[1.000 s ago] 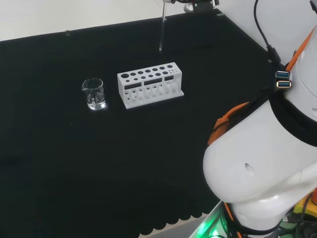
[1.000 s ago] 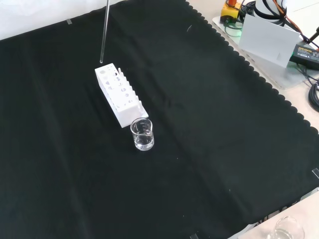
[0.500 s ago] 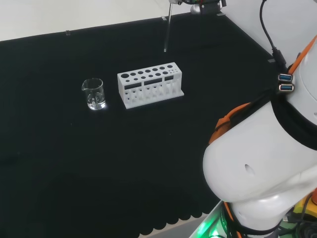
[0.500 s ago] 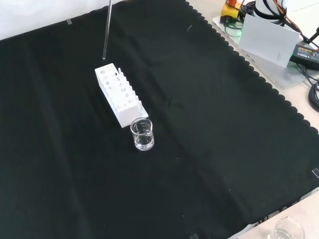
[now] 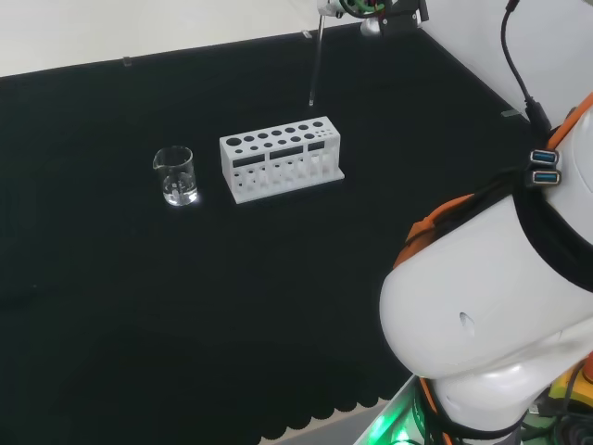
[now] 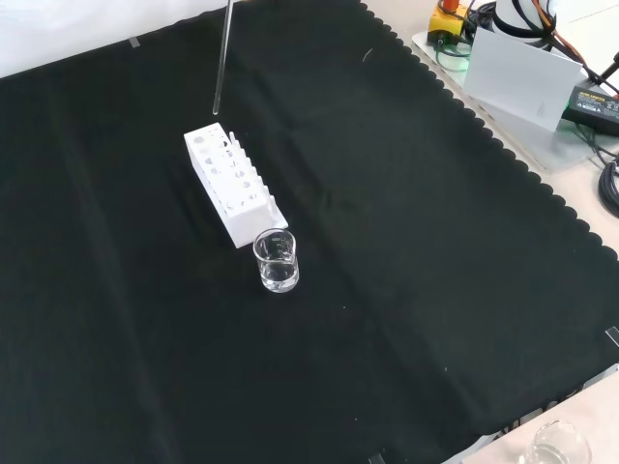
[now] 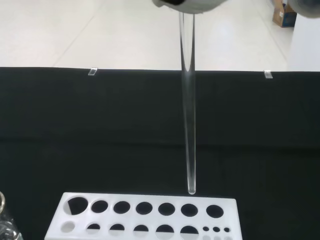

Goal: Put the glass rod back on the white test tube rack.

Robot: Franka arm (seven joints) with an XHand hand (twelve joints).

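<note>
Glass rod [image 5: 314,65] hung upright in the head view, its lower tip in the air just above and beyond the right end of the white rack [image 5: 281,158], not touching it. A small beaker [image 5: 175,176] stood apart to the rack's left on the black cloth [image 5: 139,306].

From the front view, the rod [image 6: 221,60] came down from the top edge, ending near the far end of the rack [image 6: 233,186], with the beaker [image 6: 277,261] just beside the near end.

At the wrist view, the rod [image 7: 188,110] hung with its tip over the rack [image 7: 145,216], close to a large hole in the back row. A blurred white part of the hand [image 7: 192,5] covered the rod's top; whether it was clenched could not be told. To do this step well, the tip likely needed centring over one hole before lowering straight down. No writing could be read.
</note>
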